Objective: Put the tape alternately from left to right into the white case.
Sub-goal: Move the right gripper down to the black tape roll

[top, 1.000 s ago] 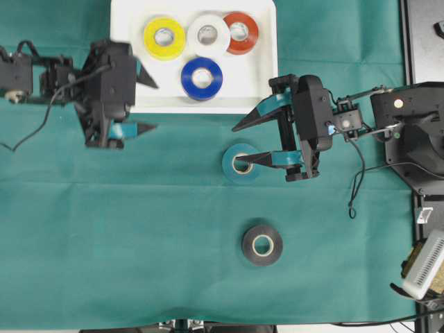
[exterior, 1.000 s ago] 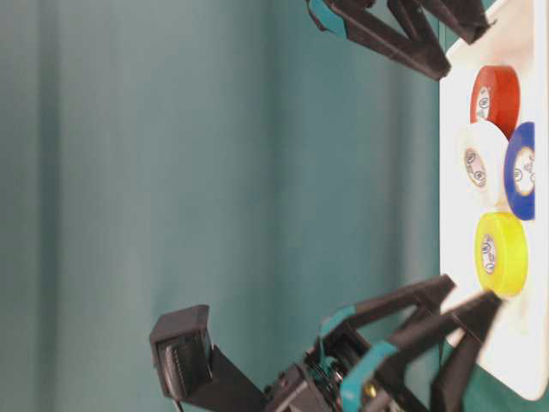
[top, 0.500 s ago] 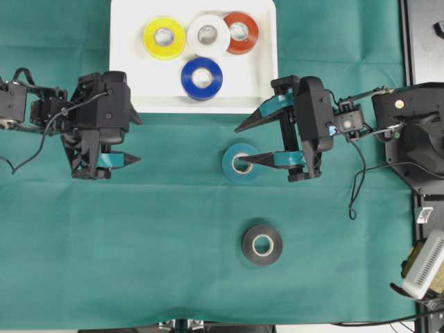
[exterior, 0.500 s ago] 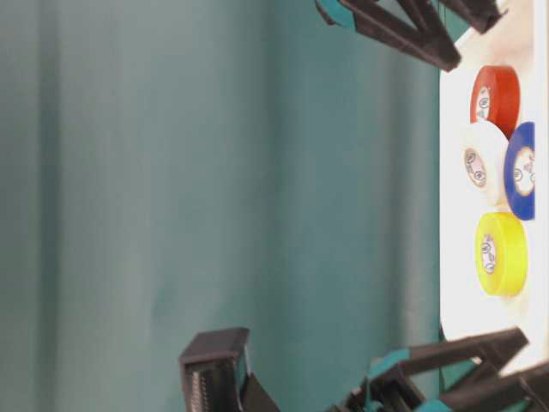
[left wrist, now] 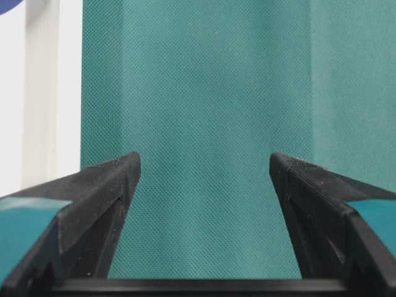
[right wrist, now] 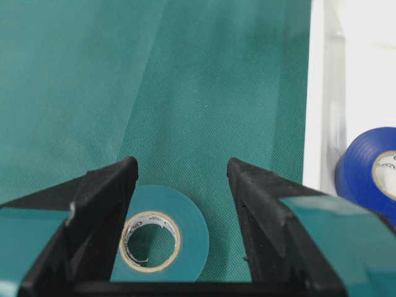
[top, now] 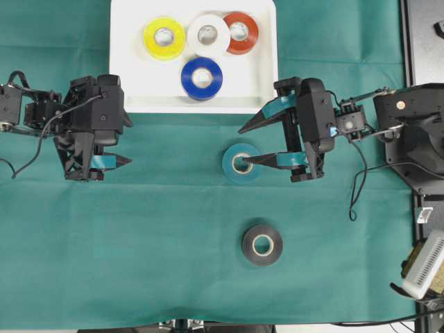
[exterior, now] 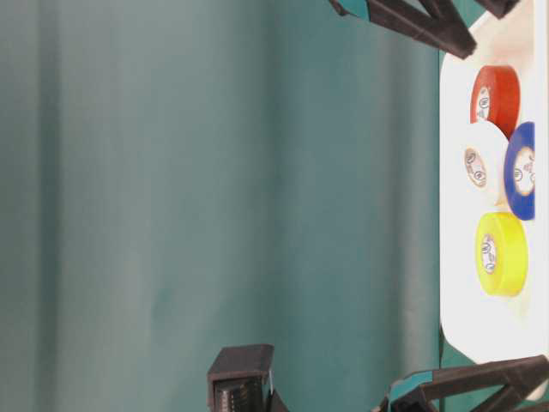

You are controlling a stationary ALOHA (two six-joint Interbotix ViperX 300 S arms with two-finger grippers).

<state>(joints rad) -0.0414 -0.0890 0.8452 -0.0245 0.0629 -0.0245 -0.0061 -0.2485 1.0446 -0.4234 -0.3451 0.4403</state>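
Note:
The white case point(top: 132, 90) at the back holds a yellow tape point(top: 164, 37), a white tape point(top: 208, 34), a red tape point(top: 240, 32) and a blue tape point(top: 202, 78). A teal tape point(top: 237, 172) lies flat on the cloth in front of the case, and a black tape point(top: 262, 244) lies nearer the front. My right gripper point(top: 244, 146) stands open at the teal tape point(right wrist: 185, 232), with one finger point(right wrist: 102, 204) over the roll's core side and the other finger point(right wrist: 260, 204) beside it. Left of the case's front corner, my left gripper point(top: 130, 142) is open and empty above bare cloth point(left wrist: 204, 164).
Green cloth covers the table. The case's rim point(left wrist: 43, 93) runs along the left edge of the left wrist view, and the blue tape point(right wrist: 371, 170) inside the case shows at the right of the right wrist view. Black equipment point(top: 423, 132) stands at the right edge.
My left gripper has drawn back from the case's front edge, moving left and toward the front over the cloth. The right gripper has stayed at the teal tape, shifting only slightly.

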